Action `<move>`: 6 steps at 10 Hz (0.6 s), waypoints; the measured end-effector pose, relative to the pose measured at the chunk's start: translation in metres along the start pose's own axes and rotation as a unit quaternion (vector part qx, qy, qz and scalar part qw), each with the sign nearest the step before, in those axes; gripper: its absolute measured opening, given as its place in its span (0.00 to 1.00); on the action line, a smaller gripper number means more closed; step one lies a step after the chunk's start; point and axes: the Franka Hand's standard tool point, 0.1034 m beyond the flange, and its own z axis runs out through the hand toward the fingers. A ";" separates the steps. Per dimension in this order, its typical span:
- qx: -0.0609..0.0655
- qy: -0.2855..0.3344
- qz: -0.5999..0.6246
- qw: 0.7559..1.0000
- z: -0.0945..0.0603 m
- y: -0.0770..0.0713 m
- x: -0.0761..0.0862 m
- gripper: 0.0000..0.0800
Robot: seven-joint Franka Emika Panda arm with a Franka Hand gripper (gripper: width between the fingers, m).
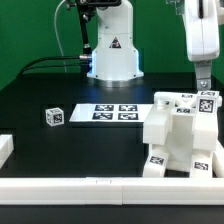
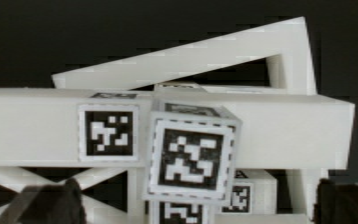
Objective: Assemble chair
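Observation:
The partly joined chair (image 1: 180, 135) stands at the exterior view's right, a blocky white structure with tagged parts on top. My gripper (image 1: 203, 84) hangs straight above its top right corner. In the wrist view the chair (image 2: 247, 70) fills the picture, with a tagged white block (image 2: 190, 150) in the middle. My gripper (image 2: 197, 207) is open. Its dark fingertips (image 2: 51, 205) stand wide apart on either side of that block, and I see no contact. A small loose tagged cube (image 1: 52, 116) lies on the black table at the exterior view's left.
The marker board (image 1: 113, 112) lies flat at mid-table, in front of the robot base (image 1: 112, 55). A white rail (image 1: 90, 186) runs along the front edge. Another white piece (image 1: 5, 148) sits at the left edge.

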 end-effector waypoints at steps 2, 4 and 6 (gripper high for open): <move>0.000 0.000 0.000 1.000 0.001 0.000 0.000 0.81; -0.004 -0.010 -0.076 0.997 0.000 0.011 0.030 0.81; -0.006 -0.017 -0.152 0.988 -0.009 0.019 0.066 0.81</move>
